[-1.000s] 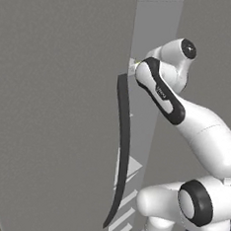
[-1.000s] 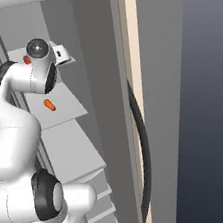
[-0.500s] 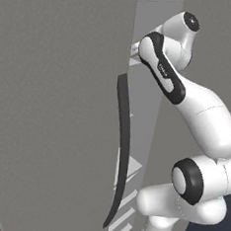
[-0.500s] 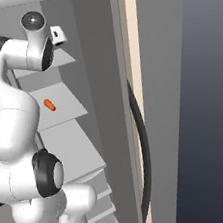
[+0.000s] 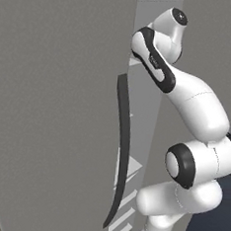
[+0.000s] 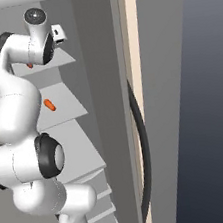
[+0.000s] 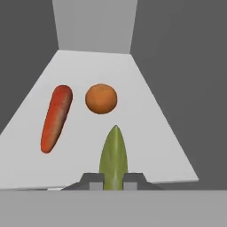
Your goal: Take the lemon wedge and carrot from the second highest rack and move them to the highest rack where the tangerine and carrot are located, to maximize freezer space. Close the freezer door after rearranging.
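I've got the end effector [image 7: 113,181] pinching the lemon wedge [image 7: 114,155] at its butt, over top rack [image 7: 150,133]; tangerine [image 7: 101,98] at 12, carrot [image 7: 56,117] at 10. Wedge prob light, slick, squashy.

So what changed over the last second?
The arm rose, lifting the tool, shut on the lemon wedge, from the second rack to the top rack beside the tangerine and carrot. The lower carrot and freezer door stayed put.
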You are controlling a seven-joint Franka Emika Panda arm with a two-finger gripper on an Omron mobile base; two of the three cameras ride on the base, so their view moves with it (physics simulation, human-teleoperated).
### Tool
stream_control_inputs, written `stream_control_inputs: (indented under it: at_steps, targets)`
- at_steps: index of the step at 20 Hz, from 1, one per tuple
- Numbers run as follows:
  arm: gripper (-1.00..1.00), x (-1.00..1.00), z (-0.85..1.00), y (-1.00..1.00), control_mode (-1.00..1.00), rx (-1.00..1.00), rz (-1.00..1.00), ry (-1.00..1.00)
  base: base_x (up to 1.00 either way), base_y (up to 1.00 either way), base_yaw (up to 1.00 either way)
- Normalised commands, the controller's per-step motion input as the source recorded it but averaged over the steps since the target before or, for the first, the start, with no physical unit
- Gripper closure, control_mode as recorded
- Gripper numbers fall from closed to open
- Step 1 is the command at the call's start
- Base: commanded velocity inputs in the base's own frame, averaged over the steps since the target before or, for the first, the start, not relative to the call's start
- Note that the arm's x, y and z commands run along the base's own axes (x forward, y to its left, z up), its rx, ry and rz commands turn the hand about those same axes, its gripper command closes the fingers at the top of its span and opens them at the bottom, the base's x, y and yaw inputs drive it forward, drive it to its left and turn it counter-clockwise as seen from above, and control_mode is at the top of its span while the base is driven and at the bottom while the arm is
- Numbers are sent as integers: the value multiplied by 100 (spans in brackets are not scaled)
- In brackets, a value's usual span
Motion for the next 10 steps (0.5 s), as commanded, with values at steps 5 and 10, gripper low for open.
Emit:
stream_control_inputs:
  at_steps: [5, 10]
  targets:
    - [100, 32, -29, 15, -100, 0, 0, 0, 0, 0, 0]
    - [100, 36, -26, 17, -100, 0, 0, 0, 0, 0, 0]
